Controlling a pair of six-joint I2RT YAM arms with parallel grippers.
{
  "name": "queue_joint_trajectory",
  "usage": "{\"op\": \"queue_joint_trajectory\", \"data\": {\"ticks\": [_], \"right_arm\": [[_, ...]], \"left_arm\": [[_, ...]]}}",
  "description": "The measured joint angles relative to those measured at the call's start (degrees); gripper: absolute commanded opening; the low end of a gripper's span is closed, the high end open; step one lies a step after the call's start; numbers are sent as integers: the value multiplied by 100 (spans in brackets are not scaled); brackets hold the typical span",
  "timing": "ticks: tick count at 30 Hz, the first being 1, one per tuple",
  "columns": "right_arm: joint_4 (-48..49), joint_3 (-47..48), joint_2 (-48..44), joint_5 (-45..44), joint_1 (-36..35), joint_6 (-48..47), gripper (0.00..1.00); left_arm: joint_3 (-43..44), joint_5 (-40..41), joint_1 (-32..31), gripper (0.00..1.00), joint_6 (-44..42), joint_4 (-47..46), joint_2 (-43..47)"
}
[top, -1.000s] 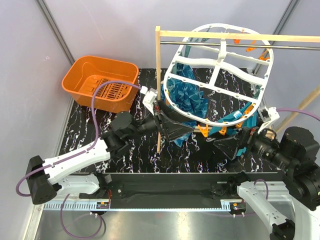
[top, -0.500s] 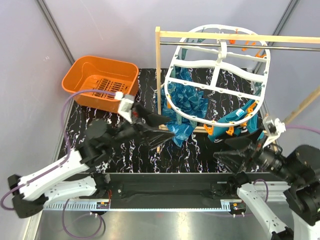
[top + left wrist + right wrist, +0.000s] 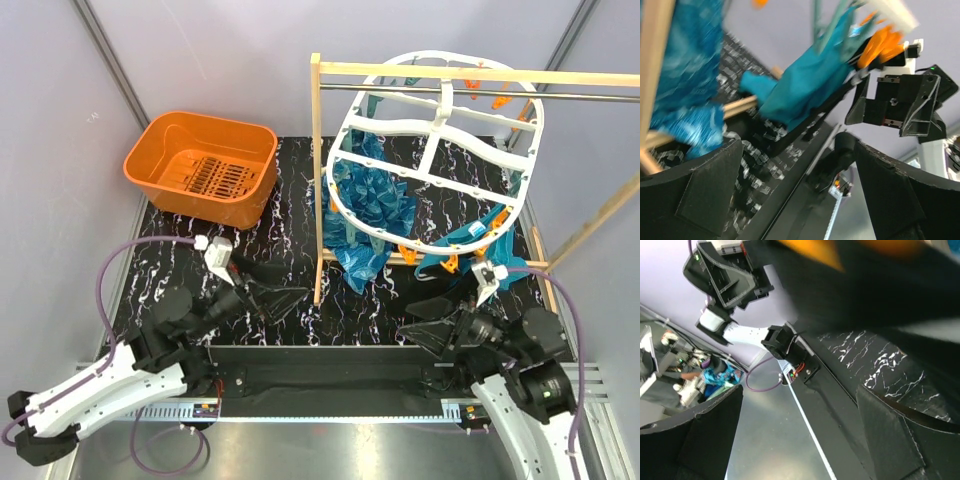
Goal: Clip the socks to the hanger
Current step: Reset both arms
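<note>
The hanger point(image 3: 437, 140), a white oval frame with orange and teal clips, hangs tilted from the rack's metal rod. A blue patterned cloth point(image 3: 370, 205) and a teal cloth point(image 3: 470, 240) hang from its clips. I cannot make out a striped black sock in the top view. The right wrist view shows a dark blurred mass point(image 3: 880, 295) under an orange clip, and I cannot tell what it is. My left gripper point(image 3: 290, 285) is open and empty, raised near the wooden post. My right gripper point(image 3: 408, 322) is open and empty, below the hanger's near rim. The left wrist view shows the teal cloth point(image 3: 800, 85).
An orange basket point(image 3: 150, 165) stands at the back left, with nothing visible in it. The wooden rack's post point(image 3: 317, 180) rises mid-table, with its foot bar point(image 3: 530, 265) along the right. The black marbled table point(image 3: 250, 240) ends at the arms' black base rail point(image 3: 330, 370).
Both arms have pulled back from the hanger toward the near edge and come down a little. Both grippers came away empty. The hanger has swung slightly.
</note>
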State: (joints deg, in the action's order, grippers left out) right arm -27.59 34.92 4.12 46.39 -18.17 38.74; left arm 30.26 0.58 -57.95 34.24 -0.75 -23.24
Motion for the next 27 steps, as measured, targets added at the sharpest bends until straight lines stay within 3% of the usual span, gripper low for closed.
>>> {"op": "queue_joint_trajectory", "data": {"ticks": [5,10,15,22,27], "right_arm": [[649,-857,-273,-219,0,490,100],[1193,-1912,-260,-568,0,892,100],[1797,-3023,-258,-911,0,1344,100],[1919,-3158,-264,-1421,0,1484,100],[1917,-3156,-267,-1679,0,1392,100]], "left_arm": [[-748,501,0,99,195,319,1126],[-1707,866,2,99,522,70,2238],[-2826,909,0,99,970,-157,2275],[-2874,636,0,99,1539,-1495,2282],[-2874,367,0,99,1637,-1965,2240]]}}
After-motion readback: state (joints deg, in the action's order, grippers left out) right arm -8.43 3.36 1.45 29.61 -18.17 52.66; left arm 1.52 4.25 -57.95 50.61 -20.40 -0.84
